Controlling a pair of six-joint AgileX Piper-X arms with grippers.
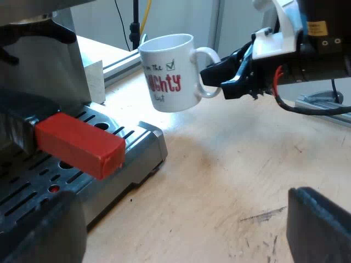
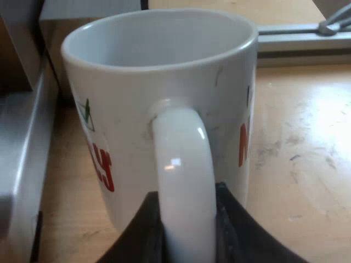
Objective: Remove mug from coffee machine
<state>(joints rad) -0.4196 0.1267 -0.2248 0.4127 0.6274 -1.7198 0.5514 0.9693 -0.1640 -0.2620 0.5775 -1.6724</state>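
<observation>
My right gripper [image 2: 187,233] has its 2 black fingers [image 2: 143,233] closed on the loop handle [image 2: 184,164] of the glossy white ceramic mug with red and green lettering [image 1: 167,76], 1 finger pressed against each side of the loop, low on it. The mug hangs tilted in the air over the pale wooden table [image 1: 236,181], near the slotted metal drip tray [image 1: 137,145] of the steel espresso machine [image 1: 44,66] but clear of it. So I judge the lift off the machine done and only the setting down left.

My left gripper [image 1: 181,241] is spread wide with nothing between its fingers [image 1: 321,224]. It sits low by the machine's front, close to the red block end [image 1: 79,145] of the holder's handle.

How the mug will handle is a judgement. It is stiff, glazed and slick, and the cup looks empty from above, so the weight is only the ceramic. That weight sits out from the handle, which would explain the tilt and means it could pivot in my pinch. Ceramic chips on a hard knock, so I would keep it away from the tray's edge and lower it gently. The handle is the right place to hold, and a hold closer to where the loop meets the wall would twist less.
</observation>
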